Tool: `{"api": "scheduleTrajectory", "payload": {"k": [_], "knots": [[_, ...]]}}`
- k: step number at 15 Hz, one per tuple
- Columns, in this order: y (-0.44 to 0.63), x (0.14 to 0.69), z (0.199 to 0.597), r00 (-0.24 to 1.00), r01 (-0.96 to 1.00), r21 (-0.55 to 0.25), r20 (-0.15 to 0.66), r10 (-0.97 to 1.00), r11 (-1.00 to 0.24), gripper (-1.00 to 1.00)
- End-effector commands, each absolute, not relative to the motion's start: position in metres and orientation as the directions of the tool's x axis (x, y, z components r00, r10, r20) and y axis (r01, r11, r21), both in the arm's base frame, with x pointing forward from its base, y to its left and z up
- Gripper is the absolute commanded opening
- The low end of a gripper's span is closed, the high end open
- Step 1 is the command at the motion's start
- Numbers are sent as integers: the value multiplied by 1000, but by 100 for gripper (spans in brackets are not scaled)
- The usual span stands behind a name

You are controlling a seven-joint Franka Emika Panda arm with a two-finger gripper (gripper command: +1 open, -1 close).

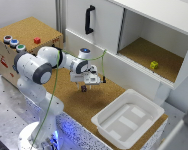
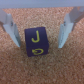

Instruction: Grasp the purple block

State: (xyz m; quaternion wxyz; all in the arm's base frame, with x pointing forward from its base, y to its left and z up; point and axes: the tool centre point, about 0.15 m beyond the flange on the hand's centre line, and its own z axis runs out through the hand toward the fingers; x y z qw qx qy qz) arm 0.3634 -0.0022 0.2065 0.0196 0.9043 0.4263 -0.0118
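The purple block [image 2: 36, 42] is a small dark purple cube with yellow letter marks, lying on the cork surface. In the wrist view it sits between my two fingers [image 2: 8, 27], with a small gap on each side. My gripper [image 2: 36, 31] is open and straddles the block without touching it. In the exterior view the gripper [image 1: 84, 86] is lowered to the cork table, and the block [image 1: 84, 89] shows only as a dark speck under it.
A white tray [image 1: 128, 118] stands at the exterior view's right front. A yellow-green cube [image 1: 154, 65] lies in the open cabinet compartment [image 1: 144, 52]. A cork box [image 1: 24, 30] at the left carries a red button [image 1: 37, 40] and several coloured buttons.
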Motion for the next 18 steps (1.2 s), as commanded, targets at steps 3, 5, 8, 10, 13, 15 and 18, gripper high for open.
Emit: {"api": "scheduleTrajectory", "payload": {"k": [3,5,8,10,13,15,18], "knots": [[-11,376,222,691,722,11,-63,720,-692,-100],[-10,367,254,733,681,32,-42,679,-732,-100],[-3,353,294,788,616,59,-37,615,-786,-100],[7,341,318,819,574,68,-34,573,-816,-100],[12,331,344,862,507,49,-42,505,-861,-100],[4,327,362,897,443,49,-25,442,-895,-100],[-25,310,394,930,363,85,30,366,-928,-100]]}}
